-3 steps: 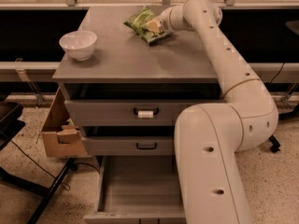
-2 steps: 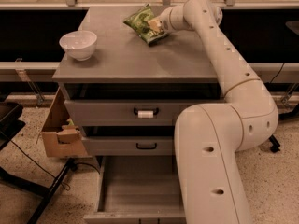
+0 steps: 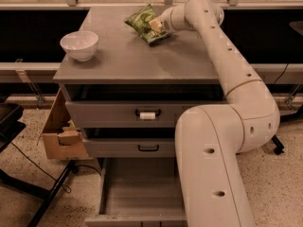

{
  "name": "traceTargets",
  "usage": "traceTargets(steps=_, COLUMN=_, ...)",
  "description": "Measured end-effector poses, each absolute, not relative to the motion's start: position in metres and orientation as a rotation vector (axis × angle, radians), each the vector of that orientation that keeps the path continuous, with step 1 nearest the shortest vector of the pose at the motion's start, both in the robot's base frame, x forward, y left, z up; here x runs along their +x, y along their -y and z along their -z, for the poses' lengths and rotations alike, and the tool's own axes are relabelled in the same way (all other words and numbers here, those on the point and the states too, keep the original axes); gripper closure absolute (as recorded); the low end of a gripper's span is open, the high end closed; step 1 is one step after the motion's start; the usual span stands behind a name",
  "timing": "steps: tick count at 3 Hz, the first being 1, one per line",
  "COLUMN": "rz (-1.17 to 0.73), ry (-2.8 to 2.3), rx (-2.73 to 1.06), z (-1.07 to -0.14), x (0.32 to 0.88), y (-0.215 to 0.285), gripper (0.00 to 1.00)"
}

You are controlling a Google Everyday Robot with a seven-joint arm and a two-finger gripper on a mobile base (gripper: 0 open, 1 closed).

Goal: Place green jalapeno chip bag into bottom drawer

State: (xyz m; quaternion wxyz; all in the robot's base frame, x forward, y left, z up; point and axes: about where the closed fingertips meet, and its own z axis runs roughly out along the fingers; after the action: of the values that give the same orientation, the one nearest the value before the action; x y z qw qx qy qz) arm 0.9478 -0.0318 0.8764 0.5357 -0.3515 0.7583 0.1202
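Camera view: gripper (image 3: pixel 157 26) is right up against the green jalapeno chip bag (image 3: pixel 143 21) at the back of the cabinet top (image 3: pixel 123 60) (can't tell if it's clamped on). Looks like the pickup step. Next it needs a lift, then a carry down into the open bottom drawer (image 3: pixel 139 188).

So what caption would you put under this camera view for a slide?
Robot's gripper at the green jalapeno chip bag on the cabinet top, bottom drawer open below.

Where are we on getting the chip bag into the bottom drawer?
Done: the bottom drawer stands pulled open. In hand: the gripper is at the green jalapeno chip bag, which lies on the cabinet top. Left: lift the bag, carry it down and release it in the drawer.
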Motion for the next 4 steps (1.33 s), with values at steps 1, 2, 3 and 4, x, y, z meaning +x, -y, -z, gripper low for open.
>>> traceTargets(steps=1, rz=-0.273, ry=-1.784, rx=-0.888, z=-0.903, x=0.938, y=0.029, gripper=1.00)
traceTargets(steps=2, rz=-0.239, ry=-1.797, rx=-0.924, z=-0.939, x=0.917, y=0.042, gripper=1.00)
traceTargets(steps=3, rz=-0.200, ry=-1.840, rx=-0.914, z=-0.972, x=0.892, y=0.067, gripper=1.00)
traceTargets(steps=4, rz=-0.168, ry=-1.890, rx=-0.862, z=-1.008, x=0.857, y=0.099, gripper=1.00)
